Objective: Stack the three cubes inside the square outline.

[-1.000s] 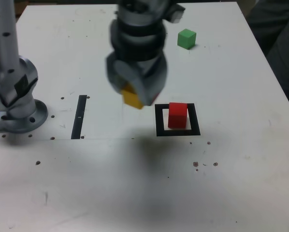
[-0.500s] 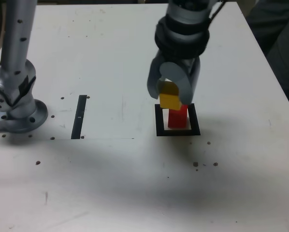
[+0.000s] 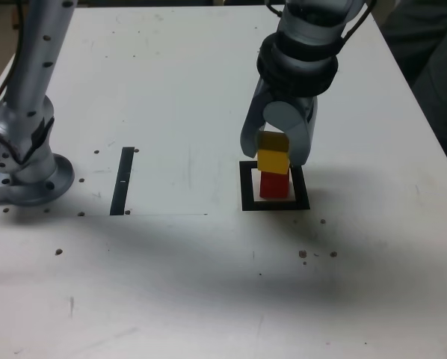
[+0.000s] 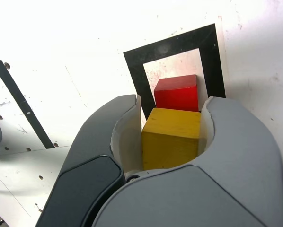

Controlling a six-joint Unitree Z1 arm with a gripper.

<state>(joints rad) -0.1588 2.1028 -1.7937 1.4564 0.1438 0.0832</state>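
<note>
The fingers (image 3: 277, 142) are closed on the yellow cube (image 3: 273, 160), which is clamped between the two grey shells; in the wrist view the cube (image 4: 171, 138) is seen pressed against the pale inner pads (image 4: 127, 137) on both sides. The yellow cube is held directly over the red cube (image 3: 274, 185), and whether the two touch cannot be told. The red cube (image 4: 176, 92) stands inside the square outline (image 3: 247, 187), on its pale centre, and the black border (image 4: 134, 66) is left uncovered around it.

The outline lies a little right of the bench's middle as the exterior view shows it. Nothing but the yellow cube is seen between the fingers and the red cube. A thin black strip (image 3: 122, 179) is laid on the bench (image 3: 171, 284) well apart from the outline, on the exterior view's left, and is seen again in the wrist view (image 4: 21, 101). Beyond the strip, near the bench's left edge, the arm's grey base (image 3: 25, 168) is mounted. Small dark specks (image 3: 317, 254) are scattered over the bench near the outline's front edge. The green cube is not seen in either view.
</note>
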